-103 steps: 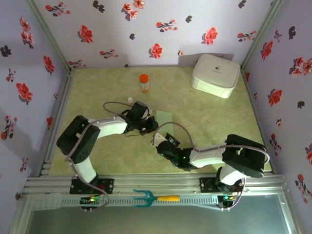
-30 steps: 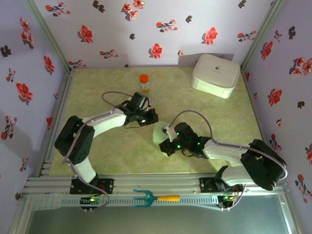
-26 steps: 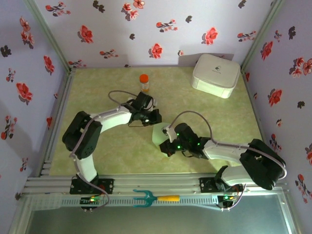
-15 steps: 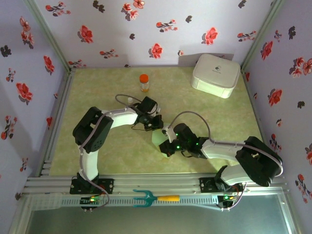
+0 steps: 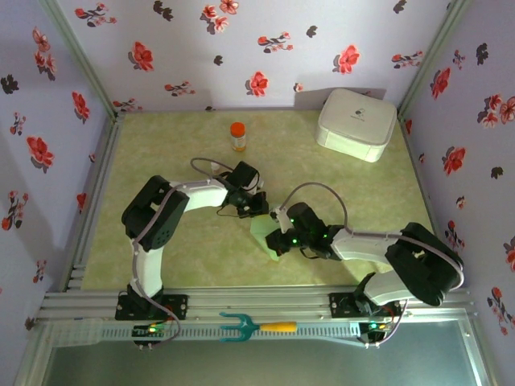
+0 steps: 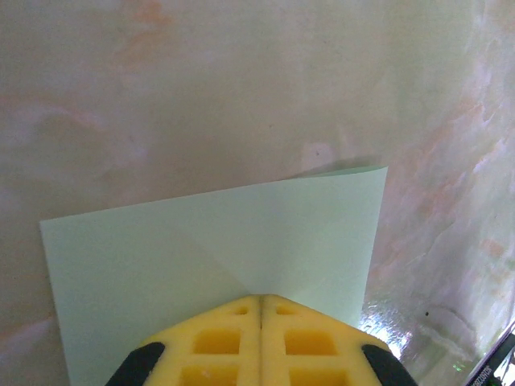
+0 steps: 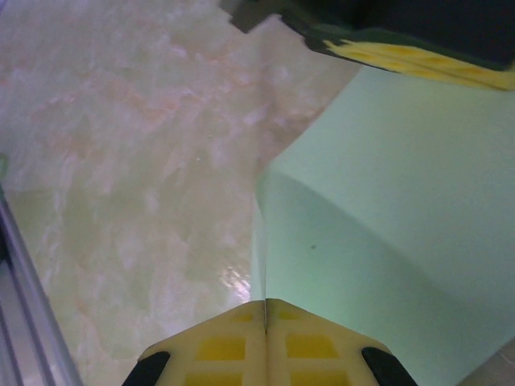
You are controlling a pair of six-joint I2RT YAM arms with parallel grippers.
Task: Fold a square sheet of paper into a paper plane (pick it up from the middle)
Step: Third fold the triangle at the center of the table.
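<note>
No legible text or labels anywhere

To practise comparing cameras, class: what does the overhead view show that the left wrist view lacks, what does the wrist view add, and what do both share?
Overhead: the white rounded box, the small orange-capped bottle, the teal fork-shaped tool with a yellow handle, and the right pincer. Left wrist: a faint diagonal crease, close up. Both: the pale mint-green sheet of paper, the marbled green table, and the shut left pincer.

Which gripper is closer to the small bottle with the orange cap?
Left. The left gripper lies a little nearer the robot than the bottle; the right gripper lies farther that way, across the green paper.
</note>
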